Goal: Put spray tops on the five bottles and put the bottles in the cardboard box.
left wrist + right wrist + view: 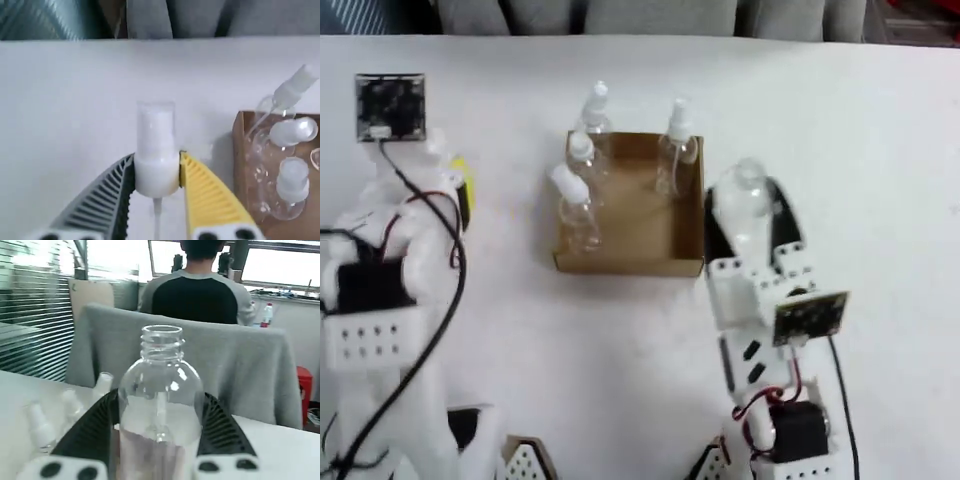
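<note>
Grey-and-yellow left gripper, clamped on a white spray top over the desk. My right gripper grasps an uncapped clear bottle just beside the cardboard box, where I count four capped bottles standing upright.

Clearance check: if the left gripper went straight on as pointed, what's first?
Way looks free: the left gripper, shut on a spray top, points over bare table toward its far edge. The cardboard box seems off that line.
</note>
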`<state>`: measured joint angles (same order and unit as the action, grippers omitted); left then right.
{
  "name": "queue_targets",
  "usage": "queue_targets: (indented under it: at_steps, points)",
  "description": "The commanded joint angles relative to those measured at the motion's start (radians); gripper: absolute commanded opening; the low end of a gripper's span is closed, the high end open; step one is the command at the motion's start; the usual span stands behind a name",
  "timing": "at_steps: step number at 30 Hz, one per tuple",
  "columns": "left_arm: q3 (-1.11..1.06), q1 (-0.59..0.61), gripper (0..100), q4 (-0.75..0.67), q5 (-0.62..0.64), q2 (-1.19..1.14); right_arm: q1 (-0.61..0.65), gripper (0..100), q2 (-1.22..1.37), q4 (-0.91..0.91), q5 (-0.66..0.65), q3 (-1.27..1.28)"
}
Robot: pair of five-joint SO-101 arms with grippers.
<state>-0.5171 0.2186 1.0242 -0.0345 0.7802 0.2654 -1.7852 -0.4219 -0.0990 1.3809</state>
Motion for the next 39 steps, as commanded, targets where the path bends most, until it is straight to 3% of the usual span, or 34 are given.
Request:
queue_targets:
  at_steps: [1,5,9,15,31,39]
  points:
    - [0.009,0.008,2,-0.115,0.012,0.143,0.082,1.5,0.002,0.025,0.044,0.005]
    - [0.015,0.004,2,-0.218,0.015,0.214,0.137,1.5,-0.016,0.015,0.161,0.015]
    - [0.029,-0.053,2,-0.313,0.124,0.22,0.176,1.5,-0.018,0.004,0.172,0.052]
    - [0.204,-0.228,2,-0.315,0.203,0.176,0.24,1.5,-0.019,0.012,0.172,0.143]
    - [0.895,-0.627,2,-0.044,0.206,-0.361,0.278,1.5,-0.019,0.012,0.166,0.201]
    - [0.947,-0.659,2,-0.029,0.204,-0.513,0.278,1.5,-0.021,0.012,0.166,0.206]
